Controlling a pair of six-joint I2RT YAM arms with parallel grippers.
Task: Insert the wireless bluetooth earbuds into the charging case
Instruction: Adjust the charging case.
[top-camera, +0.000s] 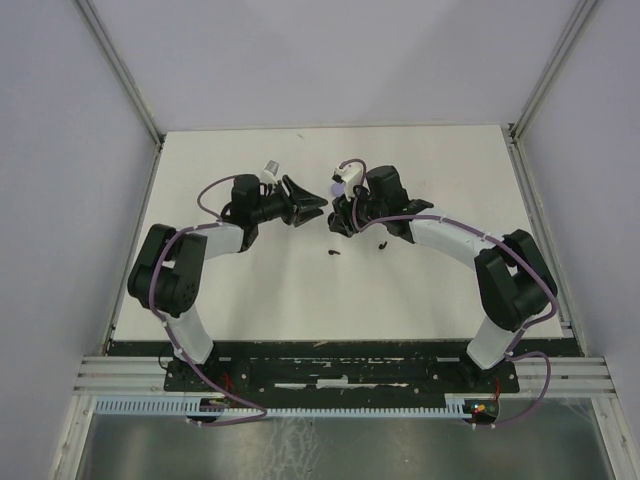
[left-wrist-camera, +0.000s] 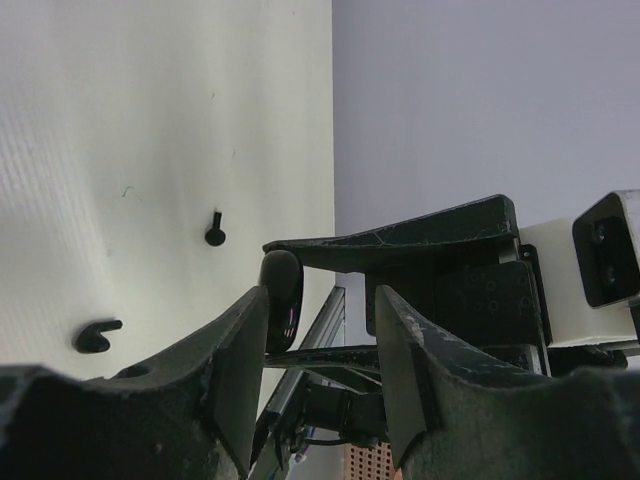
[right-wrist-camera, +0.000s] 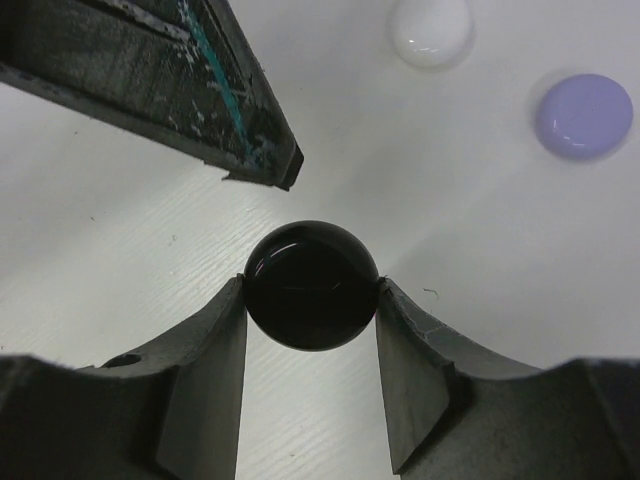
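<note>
No text, label, brand, number or sign can be read on anything here.

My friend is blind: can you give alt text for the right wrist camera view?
A glossy round black case sits pinched in the right claw, over a white table. Part of the other arm juts in at upper left; a white case and a lilac case lie at upper right.

We look down from above and behind on the table (top-camera: 260, 290); left wrist close, facing sideways; right wrist close, facing down, both showing the black puck (right-wrist-camera: 310, 285).
</note>
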